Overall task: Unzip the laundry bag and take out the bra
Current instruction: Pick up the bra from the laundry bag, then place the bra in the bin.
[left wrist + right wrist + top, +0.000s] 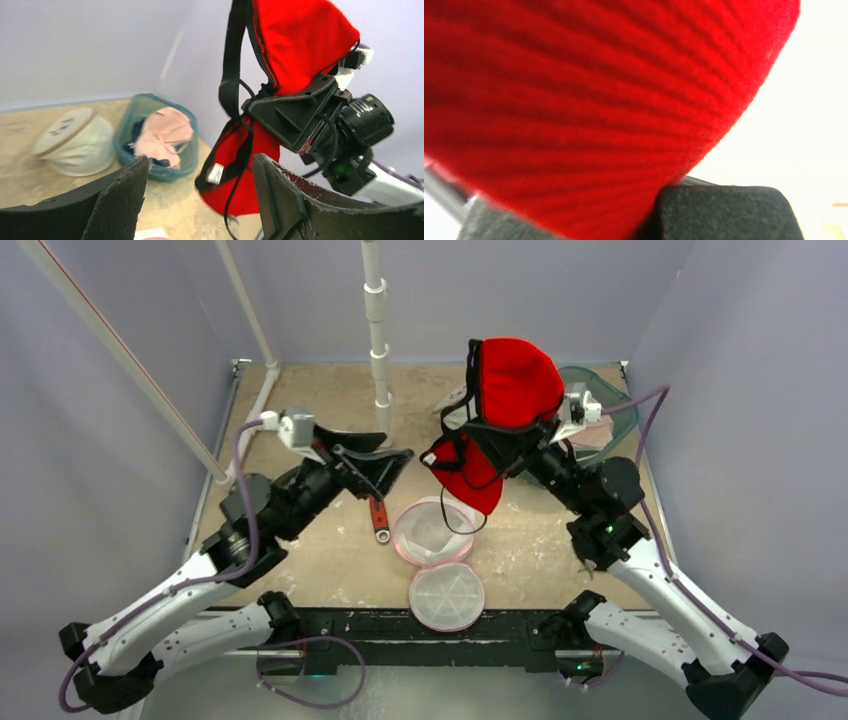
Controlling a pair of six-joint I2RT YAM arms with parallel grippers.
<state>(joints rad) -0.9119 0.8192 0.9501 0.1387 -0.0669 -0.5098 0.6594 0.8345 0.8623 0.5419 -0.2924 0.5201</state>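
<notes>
1. The bra [515,385] hangs at the upper centre-right of the top view, well above the table [330,570]. The right arm [590,490] carries it, with its jaws closed on the fabric.
2. The laundry bag [432,530] lies unzipped at lower centre with its 2 halves splayed and nothing red inside. Removal looks nearly done.
3. The left arm [300,490] sits centre-left, apart from the bra, its jaws wide and holding nothing.
4. To finish well, carry the bra clear of the bag and watch that the dangling black straps [232,75] do not snag. Lower it until the fabric rests, then release.
5. Red fabric fills the right wrist view, so the exact pinch point cannot be told.
6. In the left wrist view, the white mesh dome [75,145] beside the teal basket [121,145] is blurred. In the top view the bra hides that spot.
</notes>
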